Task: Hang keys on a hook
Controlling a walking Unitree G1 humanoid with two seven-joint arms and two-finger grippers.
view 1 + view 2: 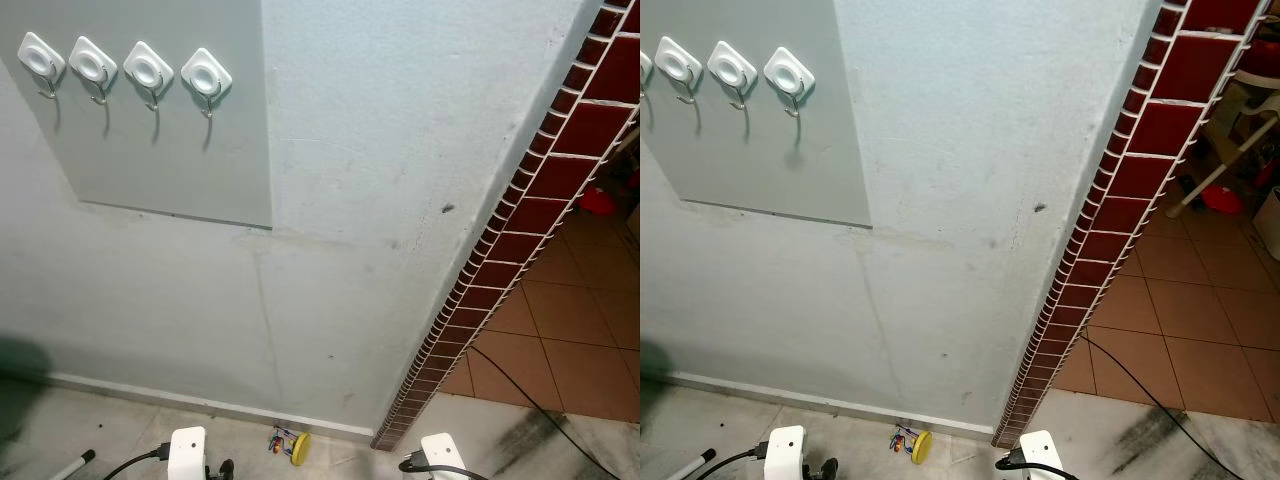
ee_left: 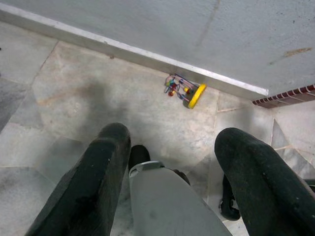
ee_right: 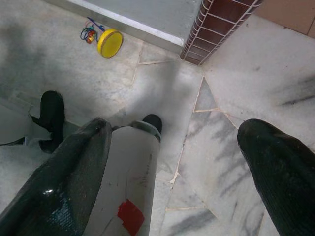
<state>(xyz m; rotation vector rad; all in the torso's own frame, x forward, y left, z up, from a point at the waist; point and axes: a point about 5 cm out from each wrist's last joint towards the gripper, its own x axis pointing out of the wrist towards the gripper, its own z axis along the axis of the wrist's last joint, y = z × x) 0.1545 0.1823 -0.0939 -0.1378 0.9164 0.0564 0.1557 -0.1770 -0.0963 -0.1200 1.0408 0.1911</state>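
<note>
The keys (image 1: 288,443) lie on the floor (image 2: 74,98), right at the foot of the wall (image 1: 400,200), at about 6 o'clock in the head views. They have a round yellow tag and some small bright bits on a ring. The hooks (image 1: 207,75) are far above them, four in a row on a grey panel (image 1: 170,170) at about 11 o'clock, and all four are bare. Both arms hang low over the floor. The left hand (image 2: 170,172) is open and holds nothing, and the keys sit past its fingers (image 2: 93,182), near the wall. The right hand (image 3: 177,177) is open and holds nothing too, with the keys off to the side of it. A lot could go wrong from here, I think. The keys are small, so the long fingers might slide over them or push them into the wall. The robot has to bend low, and it could bump the wall or tip. The black cable (image 1: 540,400) on the floor at 4 o'clock could catch a foot. The hooks are thin, so the ring could miss and the keys could drop again.
</note>
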